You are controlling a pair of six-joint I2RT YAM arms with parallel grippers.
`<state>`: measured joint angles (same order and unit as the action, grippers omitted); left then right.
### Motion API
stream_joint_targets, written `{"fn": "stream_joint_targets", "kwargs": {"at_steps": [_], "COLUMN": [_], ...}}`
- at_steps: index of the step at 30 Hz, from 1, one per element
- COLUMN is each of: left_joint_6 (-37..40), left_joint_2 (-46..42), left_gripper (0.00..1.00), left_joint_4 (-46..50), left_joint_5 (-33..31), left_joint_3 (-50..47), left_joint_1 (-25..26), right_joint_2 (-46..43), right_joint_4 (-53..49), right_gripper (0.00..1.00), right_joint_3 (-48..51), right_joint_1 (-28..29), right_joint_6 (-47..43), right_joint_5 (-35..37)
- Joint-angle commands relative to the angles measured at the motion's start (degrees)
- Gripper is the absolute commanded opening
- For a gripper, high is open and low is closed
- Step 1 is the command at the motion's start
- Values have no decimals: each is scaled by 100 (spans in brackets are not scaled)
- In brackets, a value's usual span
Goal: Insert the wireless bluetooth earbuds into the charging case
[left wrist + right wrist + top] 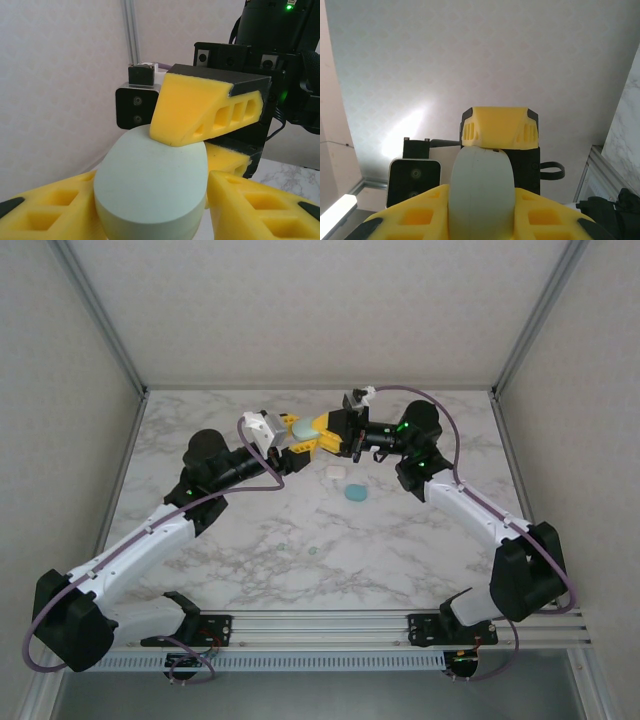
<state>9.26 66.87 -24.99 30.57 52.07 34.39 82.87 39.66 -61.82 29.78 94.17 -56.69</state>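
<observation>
Charging case — gripped between left end effector, right end effector.

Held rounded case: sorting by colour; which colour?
A pale mint-green rounded case; left wrist view best.

The mint case runs off both wrist views' bottom edge; a tabletop speck is unidentifiably small.

**Soft light, one hot patch**

Diffuse light is washing evenly over the marble table, leaving only faint shadows. Glare is blooming on the wall facing my right wrist camera. My left fingers, nearest their lens, are blurring slightly.
</observation>
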Motion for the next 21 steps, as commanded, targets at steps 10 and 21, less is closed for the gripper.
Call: {"fn": "stream_joint_targets", "kwargs": {"at_steps": [10,21], "left_joint_6": [197,295], "left_joint_2": [10,11], "left_gripper": [47,29], "left_joint_4": [179,557], "left_joint_5": [196,195], "left_joint_3": [112,203], "left_joint_1": [147,156], "right_joint_2": [160,-45], "right_joint_4": [628,-336], "right_gripper": [17,28], "right_joint_3": [83,112], "right_joint_1": [54,55], "right_joint_6": [263,-521], "right_joint_5": [181,251]}}
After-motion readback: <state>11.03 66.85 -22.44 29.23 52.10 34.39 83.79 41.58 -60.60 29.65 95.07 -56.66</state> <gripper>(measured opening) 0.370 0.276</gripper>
